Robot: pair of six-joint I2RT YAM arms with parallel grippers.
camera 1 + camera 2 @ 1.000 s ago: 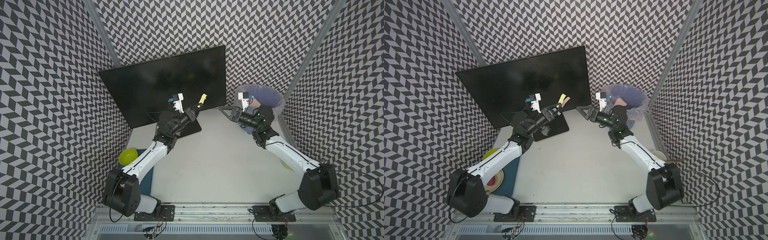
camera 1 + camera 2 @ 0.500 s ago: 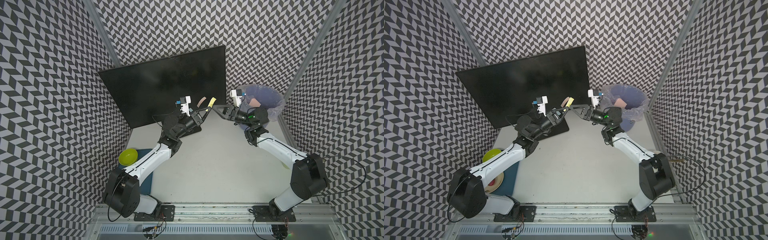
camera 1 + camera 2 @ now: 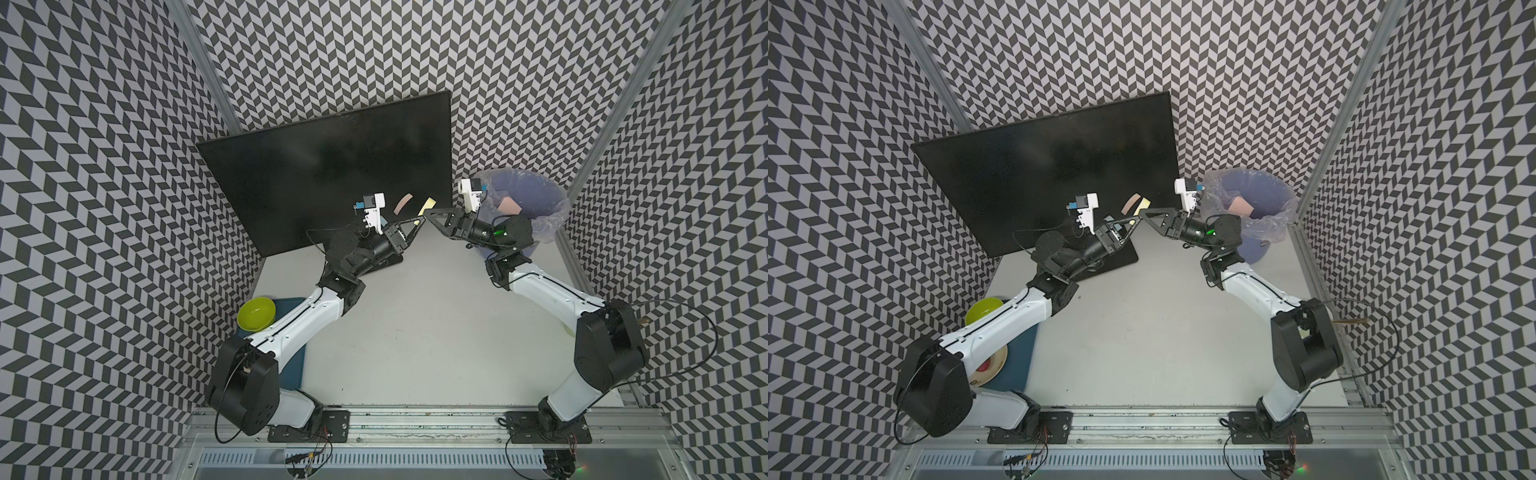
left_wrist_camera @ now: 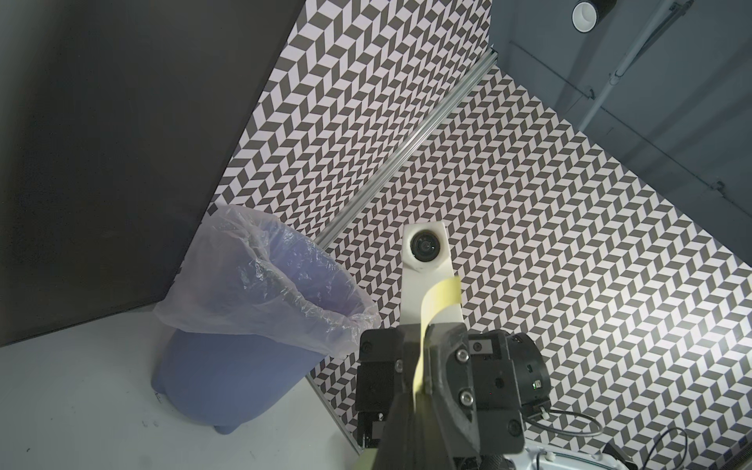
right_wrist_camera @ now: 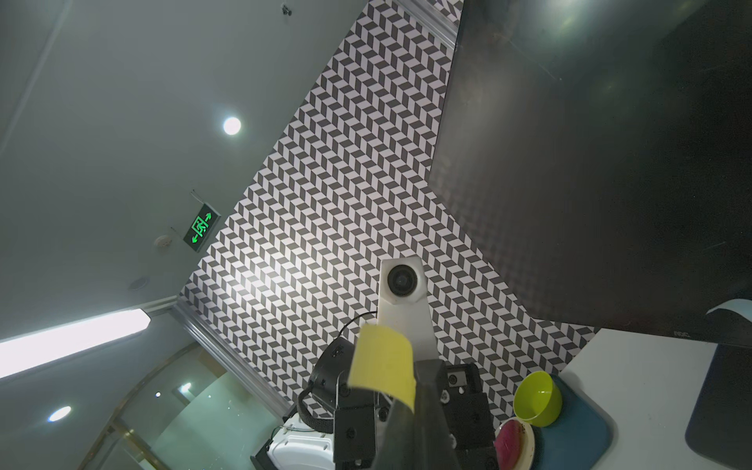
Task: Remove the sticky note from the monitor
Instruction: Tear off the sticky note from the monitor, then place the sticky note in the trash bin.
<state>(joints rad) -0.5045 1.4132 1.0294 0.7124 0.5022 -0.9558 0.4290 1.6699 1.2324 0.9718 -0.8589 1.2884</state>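
Bright even light, soft shadows, reflected glare on monitor, edges warped

On the counter I count one monitor, one bin, one tray, one green bowl and one plate. There is one yellow sticky note, one pink paper inside the bin, and two grippers: the left gripper and the right gripper.

My left arm and right arm are white shells between bulky black joints, trailing thin black cables, with white wrist camera blocks and black triangular fingers bearing silver screws.
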